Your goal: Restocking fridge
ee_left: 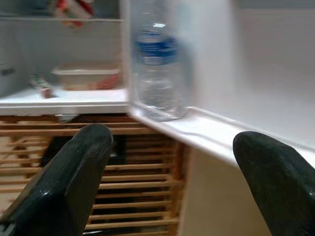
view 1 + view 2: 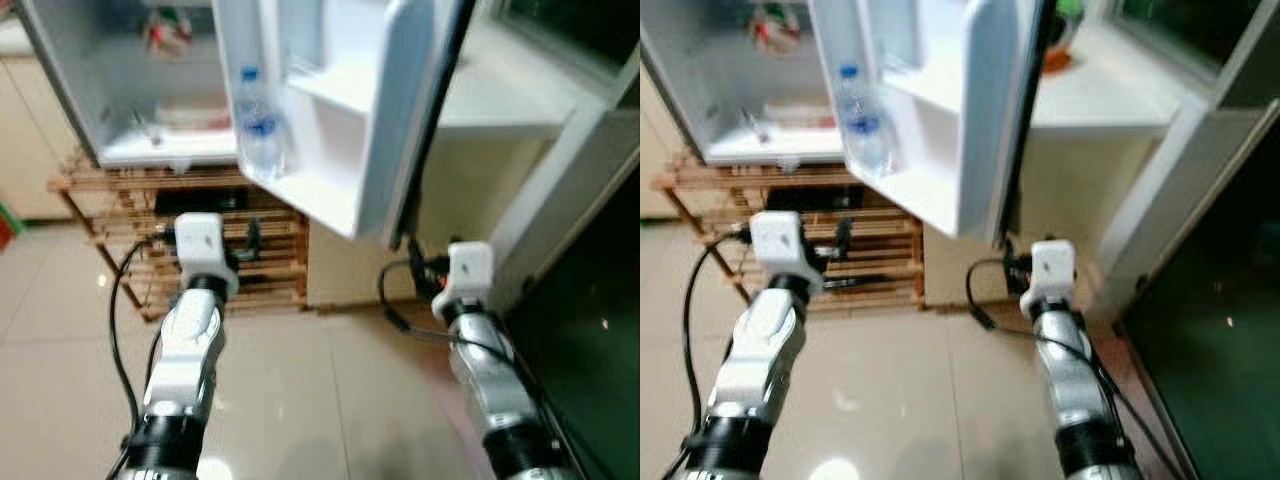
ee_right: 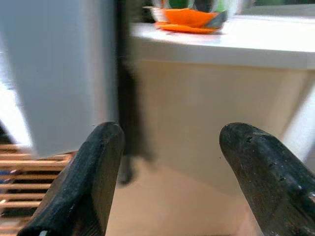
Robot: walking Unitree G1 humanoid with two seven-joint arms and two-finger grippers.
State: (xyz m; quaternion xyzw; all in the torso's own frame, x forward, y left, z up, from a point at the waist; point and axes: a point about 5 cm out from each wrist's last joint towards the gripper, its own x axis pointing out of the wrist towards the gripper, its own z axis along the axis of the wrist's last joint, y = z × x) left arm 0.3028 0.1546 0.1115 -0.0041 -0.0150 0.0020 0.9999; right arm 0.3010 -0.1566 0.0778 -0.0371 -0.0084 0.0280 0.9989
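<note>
One bottle (image 1: 158, 69) stands at the hinge-side corner of the open fridge door's lower shelf (image 2: 310, 195), just ahead of the left end effector (image 1: 172, 182). Both end effectors, left and right (image 3: 177, 182), gape wide, empty.

Clear plastic water bottle (image 2: 259, 125); glossy white fridge door (image 2: 330, 110); slatted wooden rack (image 2: 215, 250); shiny floor tiles (image 2: 300, 400)

The open white fridge (image 2: 130, 150) is cut off at the top edge of both eye views, so its upper shelves go unseen. A red and white packet (image 2: 165, 30) on a higher shelf is too blurred to identify. The clear plastic water bottle (image 1: 158, 64) loses its cap past the left wrist view's edge, and its blue label cannot be read. An orange dish (image 3: 184, 17), perhaps a bowl, is cropped on the white counter (image 3: 236, 44)
</note>
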